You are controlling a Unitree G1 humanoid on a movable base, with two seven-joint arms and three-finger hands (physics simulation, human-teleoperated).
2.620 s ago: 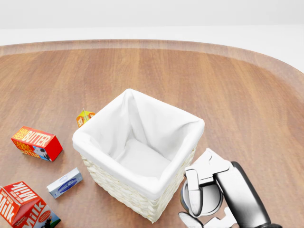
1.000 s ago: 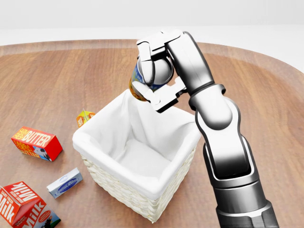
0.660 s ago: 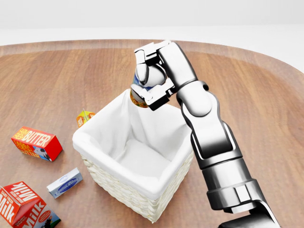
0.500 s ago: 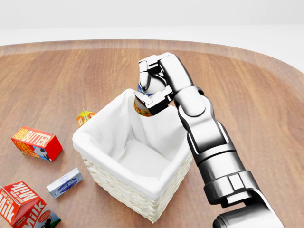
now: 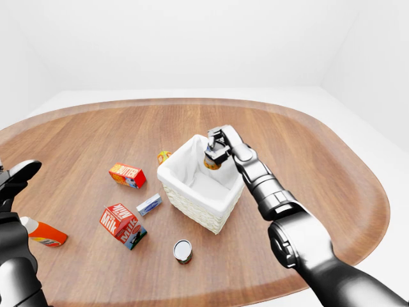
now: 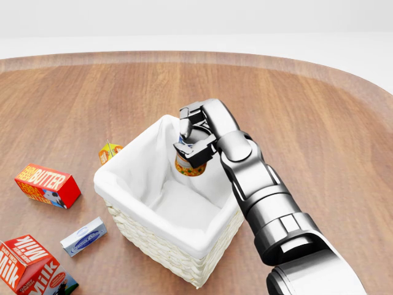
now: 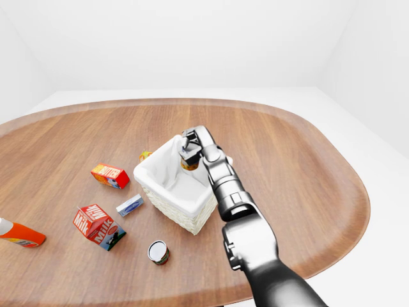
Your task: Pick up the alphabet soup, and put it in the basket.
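White-lined basket: soup can inside mouth, near top-right wall, w/ right hand fingers clamped round it. Left hand idle (grip state unclear). Release too early, can may clip rim & tip out.

The right arm is glossy silver-grey metal, built of rounded segments with darker seams and ring-like collars at the joints. Toward the head view's bottom edge it widens into a bulkier, darker shell. The right hand has blocky grey fingers with dark, nearly black pads and edges. In the left-eye view the left arm is dark grey to black, smooth and rounded, ending in a dark left hand.
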